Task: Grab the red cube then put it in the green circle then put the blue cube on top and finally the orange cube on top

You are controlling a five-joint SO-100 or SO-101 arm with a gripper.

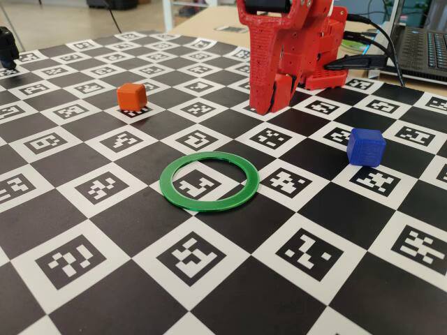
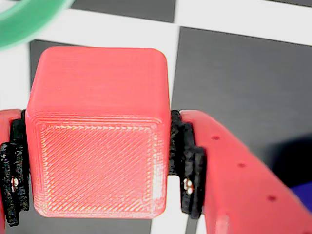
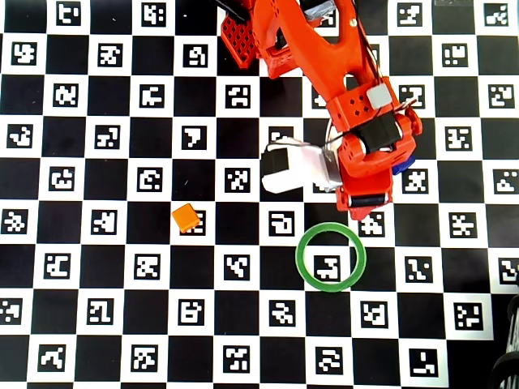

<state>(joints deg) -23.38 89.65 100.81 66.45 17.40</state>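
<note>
In the wrist view my gripper (image 2: 97,170) is shut on the red cube (image 2: 97,141), with a black pad pressed on each side of it. The green circle (image 2: 24,19) shows at the top left there, and a bit of the blue cube (image 2: 302,202) at the bottom right. In the fixed view my gripper (image 1: 274,98) points down just behind the green circle (image 1: 209,181); the red cube is hidden there. The blue cube (image 1: 366,146) sits to the right and the orange cube (image 1: 132,96) to the far left. The green circle (image 3: 330,257) is empty.
The board is a black-and-white marker checkerboard (image 1: 91,223). The arm's base (image 1: 328,63) stands at the back. A laptop (image 1: 422,49) and cables lie at the back right. In the overhead view the arm (image 3: 365,146) covers most of the blue cube (image 3: 403,166); the orange cube (image 3: 186,217) lies left.
</note>
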